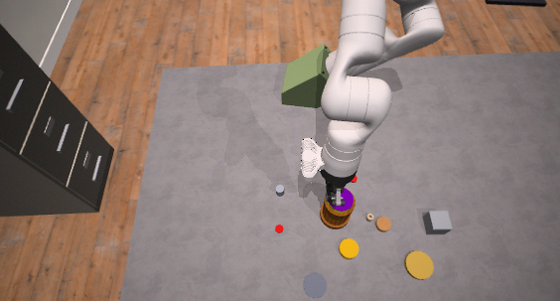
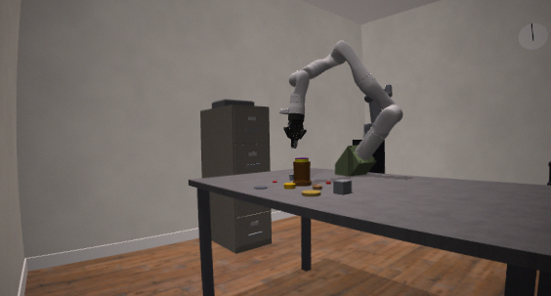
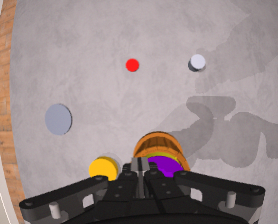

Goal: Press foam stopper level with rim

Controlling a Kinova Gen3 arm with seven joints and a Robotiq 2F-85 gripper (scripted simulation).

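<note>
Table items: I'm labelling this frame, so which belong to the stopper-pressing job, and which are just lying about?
Job: jar, purple foam stopper, shut gripper above it.

Lying about: yellow discs, grey disc, grey cube, red dots, tan disc.

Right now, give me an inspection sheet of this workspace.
Surface: grey table, items near one edge.
Job's things: brown jar upright; purple stopper on top, nothing resting on it.
Clutter: yellow discs, grey disc, grey cube, red dots, tan disc.
Gripper: gripper shut, empty, above the jar, not touching.
Cables: nothing seen.
Surroundings: filing cabinet, wood floor, wall clock.
</note>
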